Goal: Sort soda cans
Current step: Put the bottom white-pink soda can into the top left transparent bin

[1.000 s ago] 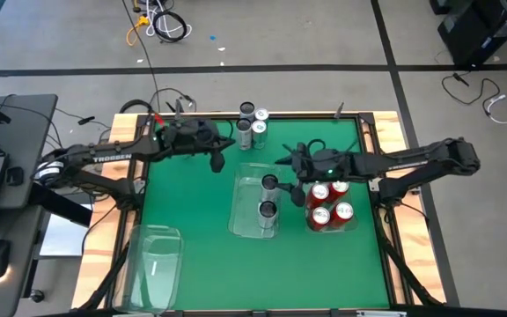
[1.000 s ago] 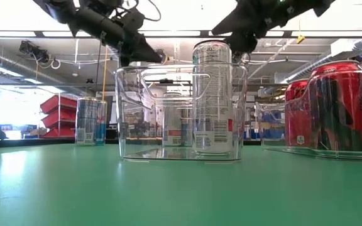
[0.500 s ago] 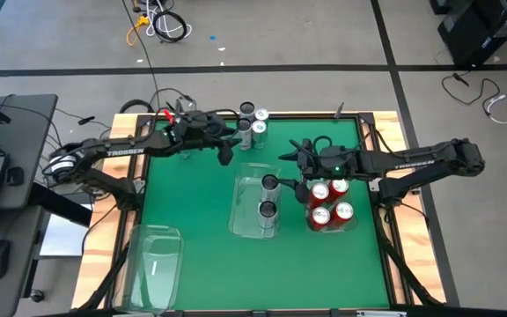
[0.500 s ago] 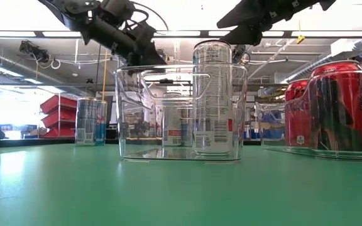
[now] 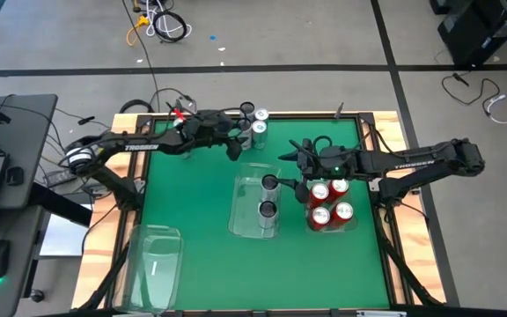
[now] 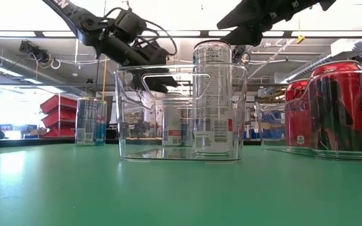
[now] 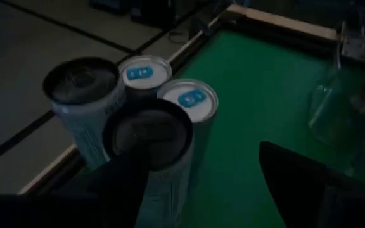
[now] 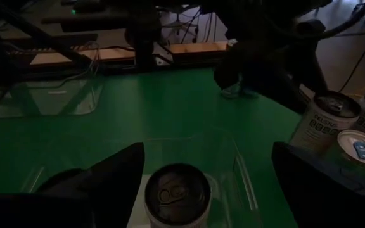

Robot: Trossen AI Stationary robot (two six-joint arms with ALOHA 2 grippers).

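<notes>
Several silver soda cans point(image 5: 252, 122) stand in a cluster at the table's far edge; in the left wrist view two show dark tops point(image 7: 147, 134) and two pale tops with blue tabs point(image 7: 189, 100). My left gripper point(image 5: 234, 148) point(image 7: 204, 155) is open just near-left of them, the nearest can in front of one finger. Two cans point(image 5: 268, 195) stand upright in the middle clear bin point(image 5: 246, 216). My right gripper point(image 5: 286, 182) point(image 8: 208, 152) hangs open above the farther one point(image 8: 177, 190), its fingers wide of it. Red cans point(image 5: 328, 202) fill the right bin.
An empty clear bin point(image 5: 152, 262) sits at the near left corner. The table's wooden rim point(image 5: 385, 132) frames the green mat. In the low view the middle bin point(image 6: 181, 113) and the red cans point(image 6: 338, 107) stand close together.
My left gripper has moved toward the table's right and far edge, up to the cluster of cans, and has opened. My right gripper has risen a little above the can in the middle bin, staying open. No can has moved.
</notes>
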